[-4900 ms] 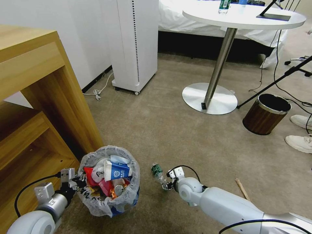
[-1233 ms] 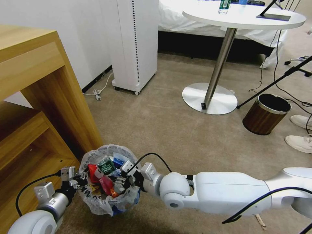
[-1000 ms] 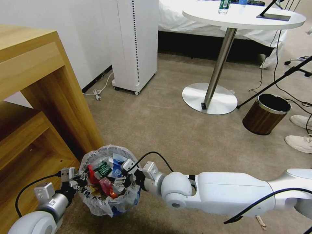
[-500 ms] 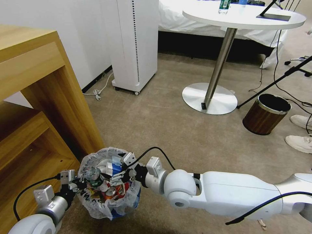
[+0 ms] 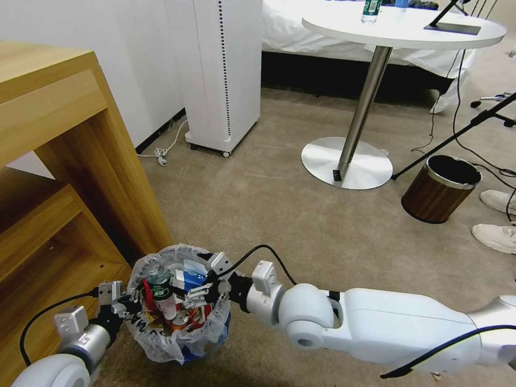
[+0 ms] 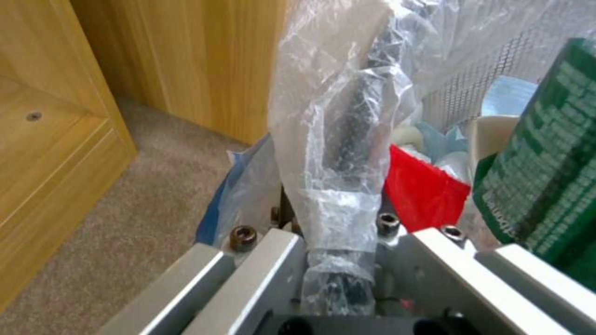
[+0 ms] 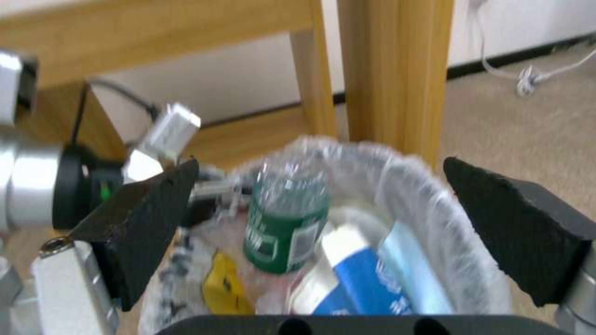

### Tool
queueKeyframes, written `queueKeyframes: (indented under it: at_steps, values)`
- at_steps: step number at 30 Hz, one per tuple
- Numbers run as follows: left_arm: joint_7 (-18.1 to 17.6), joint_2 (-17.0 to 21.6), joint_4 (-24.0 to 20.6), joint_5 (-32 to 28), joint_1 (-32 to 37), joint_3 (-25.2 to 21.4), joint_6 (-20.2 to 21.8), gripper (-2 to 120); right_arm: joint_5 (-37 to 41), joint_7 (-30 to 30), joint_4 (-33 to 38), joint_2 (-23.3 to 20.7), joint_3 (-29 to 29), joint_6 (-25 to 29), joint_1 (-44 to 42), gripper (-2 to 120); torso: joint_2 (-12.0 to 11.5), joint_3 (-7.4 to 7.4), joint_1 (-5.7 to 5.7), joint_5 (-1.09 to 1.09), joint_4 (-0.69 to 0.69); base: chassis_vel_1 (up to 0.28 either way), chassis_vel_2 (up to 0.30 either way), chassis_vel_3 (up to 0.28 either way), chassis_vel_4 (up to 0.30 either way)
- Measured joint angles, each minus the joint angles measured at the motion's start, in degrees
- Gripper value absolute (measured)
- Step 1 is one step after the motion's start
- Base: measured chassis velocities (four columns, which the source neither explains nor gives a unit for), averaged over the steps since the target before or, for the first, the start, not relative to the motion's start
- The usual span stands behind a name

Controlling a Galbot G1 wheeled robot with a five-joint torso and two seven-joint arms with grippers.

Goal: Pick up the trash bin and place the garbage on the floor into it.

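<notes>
Beige carpet point(image 5: 279, 215) covers the floor of a bedroom. A light wooden shelf unit point(image 5: 59, 161) stands at the robot's left, a white tower appliance point(image 5: 226, 70) against the wall beyond it, with one coiled white cable point(image 5: 159, 154) on the carpet beside its foot. One round white pedestal table point(image 5: 400, 27) stands farther off on a metal disc base; behind it lies a bed with white bedding point(image 5: 301, 27). One brown wood-grain bin point(image 5: 441, 188) with a metal rim sits on the carpet to the right, and two white shoes point(image 5: 497, 220) lie near the right edge.

One trash bin point(image 5: 180, 328), lined with a crinkly translucent bag, sits just beside the shelf unit's corner post. The left gripper point(image 5: 126, 307) is clamped on the bin's bag-covered rim, plastic bunched between its metal plates in the left wrist view point(image 6: 338, 251). The right gripper point(image 5: 207, 293) hovers over the bin mouth with its black pads point(image 7: 515, 223) spread wide apart, holding nothing.

Inside the bin: one green-label bottle point(image 7: 286, 218), roughly upright; one blue-white carton point(image 7: 354, 279); one red wrapper point(image 6: 422, 190); one yellow wrapper point(image 7: 226, 284). Other pieces are packed beneath, among them a drink can, too jumbled to count.
</notes>
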Motion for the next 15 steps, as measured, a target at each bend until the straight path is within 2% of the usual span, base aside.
queueKeyframes:
  at_steps: [5, 11, 12, 15]
  values:
    - [-0.3, 0.7, 0.0, -0.5, 0.3, 0.0, 1.0, 1, -0.9, -0.7, 1.0, -1.3, 4.1, 1.9, -2.8, 100, 0.0, 0.00, 0.00, 0.00, 0.00, 0.000, 0.000, 0.000, 0.000]
    - [-2.0, 3.3, -0.4, -3.8, 0.5, -0.2, 4.5, 1, -0.9, -0.3, 2.8, -4.1, 13.9, 2.3, -7.4, 100, 0.0, 0.00, 0.00, 0.01, 0.01, 0.000, 0.000, 0.000, 0.000]
    - [-2.0, 3.3, -0.4, -3.8, 0.5, -0.2, 4.5, 1, -0.9, -0.3, 2.8, -4.1, 13.9, 2.3, -7.4, 100, 0.0, 0.00, 0.00, 0.01, 0.01, 0.000, 0.000, 0.000, 0.000]
    - [-4.4, 6.1, -1.0, -9.2, -0.3, -0.3, 8.3, 1, -0.3, -0.2, 4.3, -7.7, 23.6, 2.4, -11.4, 100, 0.0, 0.00, 0.00, -0.01, 0.01, 0.000, 0.000, 0.000, 0.000]
